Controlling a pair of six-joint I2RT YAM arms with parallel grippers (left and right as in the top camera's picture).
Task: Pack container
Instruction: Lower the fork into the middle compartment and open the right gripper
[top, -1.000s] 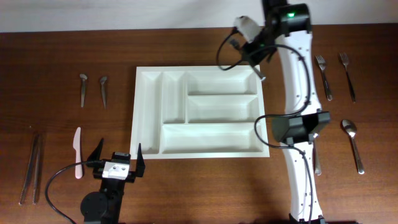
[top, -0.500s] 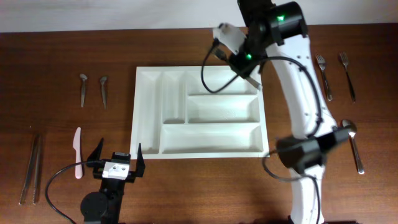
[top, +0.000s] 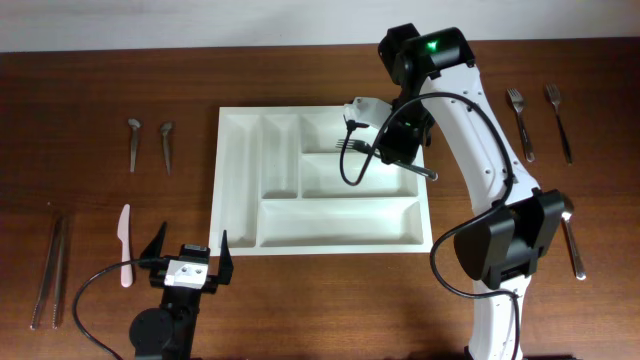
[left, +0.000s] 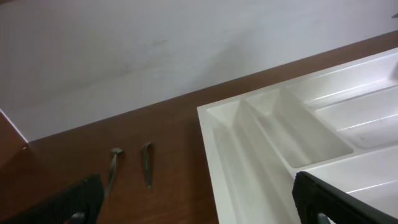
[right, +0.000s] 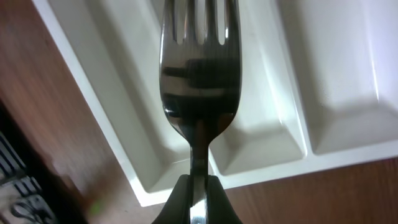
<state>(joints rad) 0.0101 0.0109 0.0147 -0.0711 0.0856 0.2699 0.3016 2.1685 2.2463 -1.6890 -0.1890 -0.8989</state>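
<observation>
I have the container (top: 240, 180) lying flat in the middle of the table (top: 300, 300), its two narrow upright compartments on the left and its three long ones stacked on the right. Every compartment floor I can see is bare white plastic, though the right arm hides part of the top and middle long ones. The right gripper (top: 387, 152) hangs over that part of the tray, clenched on the handle of a fork (top: 348, 145). From overhead the tines point left, over the divider between the top and middle long compartments, and the handle end reaches out above the right rim. On the right wrist camera the fork fills the view, with the fingers (right: 177, 196) pinched on its neck and a tray corner behind it. I cannot tell whether the fork touches the plastic. The left gripper (top: 190, 248) is raised above the table just beside the tray's near left corner, its fingers spread wide and holding nothing. Its camera sees the two narrow compartments and two spoons (left: 115, 165) lying on the wood to the left of the tray. Left of the tray also lie a white plastic knife (top: 125, 245) and a pair of long thin metal pieces (top: 60, 270). Well apart on the right lie two forks (top: 520, 122) at the far side and a spoon (top: 567, 230) nearer me.
</observation>
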